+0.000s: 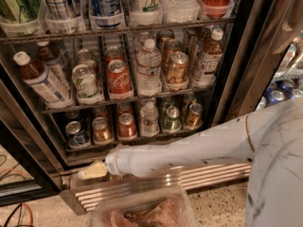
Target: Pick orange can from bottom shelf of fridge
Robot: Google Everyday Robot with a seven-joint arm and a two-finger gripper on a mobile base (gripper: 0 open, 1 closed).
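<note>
The fridge (246, 56) stands open with wire racks of drinks. On the bottom shelf (137, 138) the orange can (102, 129) stands second from the left, between a blue-and-silver can (75, 132) and a red can (127, 125). A small water bottle (149, 118), a green can (171, 119) and a brownish can (193, 115) stand further right. My gripper (91, 171) is at the end of the white arm (189, 148). It is below the shelf, in front of the ribbed base panel (165, 181), just under and left of the orange can, not touching it.
The middle rack holds bottles, a red cola can (118, 78) and a copper can (176, 67). The top rack (118, 30) holds mostly cans. A clear plastic tub (144, 211) sits below the arm. The door frame (23, 169) is at the left. A second cooler with blue cans (279, 93) is at the right.
</note>
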